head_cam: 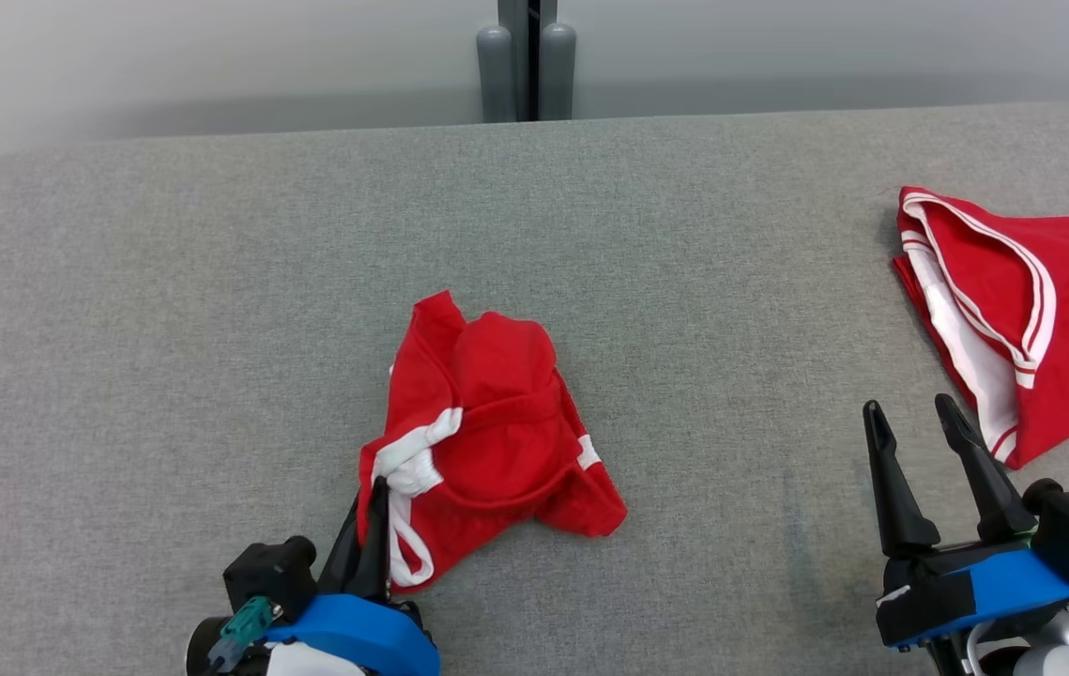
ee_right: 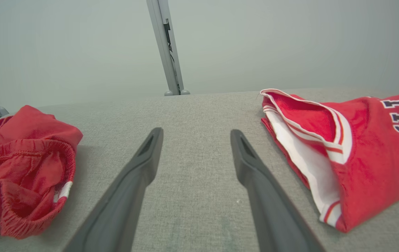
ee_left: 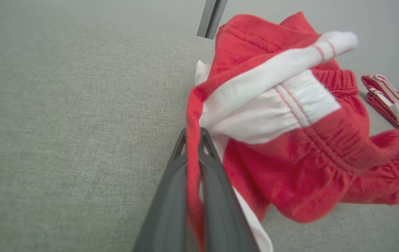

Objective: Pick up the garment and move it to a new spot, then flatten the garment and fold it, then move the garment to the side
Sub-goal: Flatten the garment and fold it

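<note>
My left gripper (head_cam: 378, 488) pinches the near hem of the crumpled red-and-white cloth shorts (head_cam: 487, 422), well left of the folded red white-trimmed jersey (head_cam: 1013, 310); light and limp, I expect them to sag, while my right gripper (head_cam: 909, 406) stands spread, empty.

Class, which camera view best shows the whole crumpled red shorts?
The head view: the red shorts show almost whole, from above. The left wrist view gives a close-up, pinched in the left gripper; the right wrist view catches one side.
</note>
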Tool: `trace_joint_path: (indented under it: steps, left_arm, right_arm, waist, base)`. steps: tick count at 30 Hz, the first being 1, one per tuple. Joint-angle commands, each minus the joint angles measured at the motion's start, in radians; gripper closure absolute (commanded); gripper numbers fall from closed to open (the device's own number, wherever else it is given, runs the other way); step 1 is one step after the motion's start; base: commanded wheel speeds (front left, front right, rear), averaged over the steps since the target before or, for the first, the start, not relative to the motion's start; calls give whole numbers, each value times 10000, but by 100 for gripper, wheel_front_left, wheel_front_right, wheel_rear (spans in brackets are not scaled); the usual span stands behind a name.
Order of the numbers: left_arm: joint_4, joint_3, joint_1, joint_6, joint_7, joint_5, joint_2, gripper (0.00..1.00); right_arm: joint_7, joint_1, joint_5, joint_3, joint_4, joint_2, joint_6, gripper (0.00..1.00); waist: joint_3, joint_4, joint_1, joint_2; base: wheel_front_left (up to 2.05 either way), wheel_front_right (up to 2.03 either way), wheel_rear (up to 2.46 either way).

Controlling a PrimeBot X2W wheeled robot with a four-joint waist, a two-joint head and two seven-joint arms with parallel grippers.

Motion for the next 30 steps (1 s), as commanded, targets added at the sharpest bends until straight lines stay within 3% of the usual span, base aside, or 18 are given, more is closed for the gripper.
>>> trace_joint_path:
  steps: [1, 2, 13, 24, 30]
  left_arm:
    - [105, 80, 0, -63, -125, -60, -4, 65]
    - [204, 114, 41, -90, -185, -158, -58, 0]
    - [-273, 623, -360, -132, -846, 506, 123, 0]
    - [-842, 1171, 31, 107, -829, 1567, 1526, 0]
    - [-1189, 1201, 327, 151, -539, 1534, 1834, 0]
  right_arm:
    - [50, 82, 10, -8, -54, -7, 5, 0]
    - [46, 97, 0, 3, -60, -14, 5, 0]
    - [210, 256, -148, -24, -313, -125, 5, 0]
    - [466, 698, -225, 75, -555, -195, 5, 0]
    - [542, 897, -203, 19, -629, -198, 5, 0]
  waist:
    - [1, 35, 1, -1]
    - [-2, 56, 1, -1]
    - [-365, 270, 1, -1]
    - [-1073, 151, 1, -1]
    - [-1245, 98, 1, -1]
  base:
    - [0, 0, 0]
    - [0, 0, 0]
    - [0, 0, 0]
    - [0, 0, 0]
    - [0, 0, 0]
